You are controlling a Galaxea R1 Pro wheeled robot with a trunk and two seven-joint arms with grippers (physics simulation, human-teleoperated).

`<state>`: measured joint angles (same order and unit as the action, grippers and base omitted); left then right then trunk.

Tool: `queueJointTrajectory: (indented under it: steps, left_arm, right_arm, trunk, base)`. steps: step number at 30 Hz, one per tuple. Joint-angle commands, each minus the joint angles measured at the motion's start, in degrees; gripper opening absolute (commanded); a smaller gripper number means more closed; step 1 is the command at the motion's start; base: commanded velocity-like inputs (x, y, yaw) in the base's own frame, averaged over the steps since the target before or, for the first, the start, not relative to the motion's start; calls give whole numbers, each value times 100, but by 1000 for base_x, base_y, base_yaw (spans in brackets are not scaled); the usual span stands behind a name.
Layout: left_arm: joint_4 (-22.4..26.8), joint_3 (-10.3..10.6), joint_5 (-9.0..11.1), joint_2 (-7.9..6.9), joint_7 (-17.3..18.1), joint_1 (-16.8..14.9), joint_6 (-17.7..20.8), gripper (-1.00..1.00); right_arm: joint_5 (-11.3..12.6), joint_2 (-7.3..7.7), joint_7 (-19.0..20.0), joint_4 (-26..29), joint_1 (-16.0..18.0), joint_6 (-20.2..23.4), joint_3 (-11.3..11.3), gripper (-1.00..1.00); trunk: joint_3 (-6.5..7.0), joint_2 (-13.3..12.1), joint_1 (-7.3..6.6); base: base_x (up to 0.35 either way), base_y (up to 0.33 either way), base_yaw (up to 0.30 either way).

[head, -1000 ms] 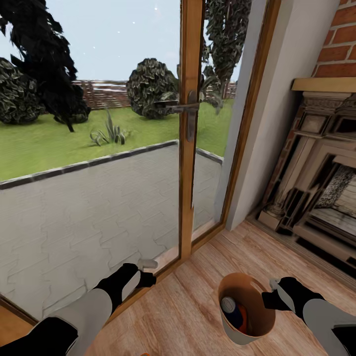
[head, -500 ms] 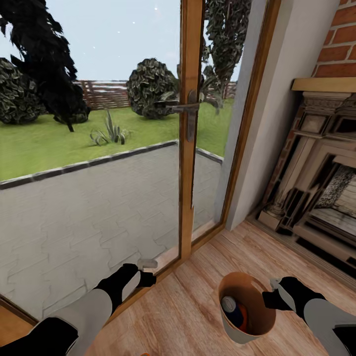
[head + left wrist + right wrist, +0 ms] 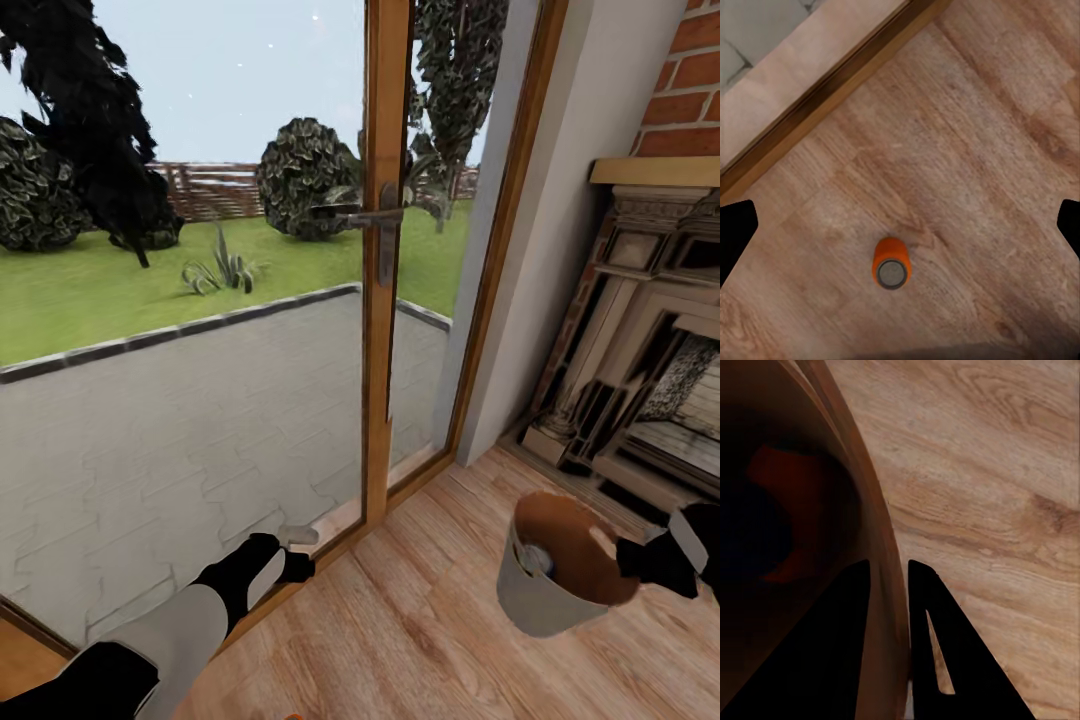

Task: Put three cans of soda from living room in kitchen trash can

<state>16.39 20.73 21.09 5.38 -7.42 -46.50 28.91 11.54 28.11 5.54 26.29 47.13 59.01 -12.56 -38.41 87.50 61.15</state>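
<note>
Plank floor (image 3: 420,630) by glass doors (image 3: 385,250), fireplace (image 3: 650,380).

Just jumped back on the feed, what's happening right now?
The right gripper holds the trash can by its rim, fingers straddling the wall, near the fireplace. Two cans lie inside it. The left gripper hangs open above an orange soda can standing on the plank floor.

The right end effector (image 3: 640,560) runs off the picture's edge. Inside the bin (image 3: 540,605), a dark blue can and a red-orange can show.
</note>
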Motion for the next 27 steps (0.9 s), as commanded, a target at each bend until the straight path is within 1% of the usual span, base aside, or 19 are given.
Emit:
queueJointTrajectory:
  steps: [1, 2, 5, 8, 9, 11, 13, 14, 16, 19, 20, 22, 27]
  left_arm:
    - [-2, 1, 1, 0, 1, 0, 3, 100]
    - [-13, -2, 4, -1, 2, 0, 4, 100]
    - [-44, -4, 7, -1, 4, 0, 1, 100]
    - [-302, -6, 20, -6, 4, 1, -44, 100]
    - [-365, -10, 20, -6, 4, 1, -43, 100]
    - [-408, -14, 21, -8, 4, 1, -34, 100]
    - [-458, -28, 26, -10, 5, 1, -19, 100]
    - [-472, -35, 30, -10, 8, 1, -17, 100]
    - [-485, -46, 39, -12, 10, 1, -40, 100]
    - [-487, -53, 49, -13, 8, 63, -70, 100]
    - [-487, -54, 47, -12, 8, 154, -83, 100]
    - [-487, -53, 43, -12, 10, 230, -101, 100]
    - [-487, -44, 25, -11, 13, 350, -286, 100]
  right_arm:
    - [29, 38, 12, 193, 0, 52, -59, -100]
    - [8, 82, 7, 428, -4, 99, -94, -100]
    - [-7, 110, 4, 594, -6, 99, -102, -100]
    - [-22, 119, 1, 954, -9, 99, -33, -100]
    - [-26, 113, 1, 1092, -10, 99, 6, -100]
    - [-27, 98, 0, 1200, -10, 99, 76, -100]
    - [-30, 13, -3, 1321, -11, 99, 318, -100]
    - [-30, -21, -5, 1351, -11, 99, 417, -100]
    - [-29, -45, -7, 1378, -11, 99, 505, -100]
    - [-28, -54, -8, 1391, -11, 99, 550, -100]
    - [-25, -58, -9, 1396, -11, 99, 567, -100]
    - [-26, -65, -9, 1400, -11, 99, 578, -100]
    - [-28, -73, -9, 1406, -11, 99, 600, -100]
  trunk:
    - [1, 0, 0]
    - [1, 0, 0]
    - [1, 0, 0]
    - [1, 0, 0]
    - [1, 0, 0]
    - [1, 0, 0]
    - [1, 0, 0]
    - [1, 0, 0]
    - [1, 0, 0]
    - [1, 0, 0]
    - [1, 0, 0]
    - [1, 0, 0]
    - [1, 0, 0]
  base:
    - [0, 0, 0]
    - [0, 0, 0]
    - [0, 0, 0]
    - [0, 0, 0]
    - [0, 0, 0]
    - [0, 0, 0]
    - [0, 0, 0]
    - [0, 0, 0]
    - [0, 0, 0]
    - [0, 0, 0]
    - [0, 0, 0]
    - [0, 0, 0]
    - [0, 0, 0]
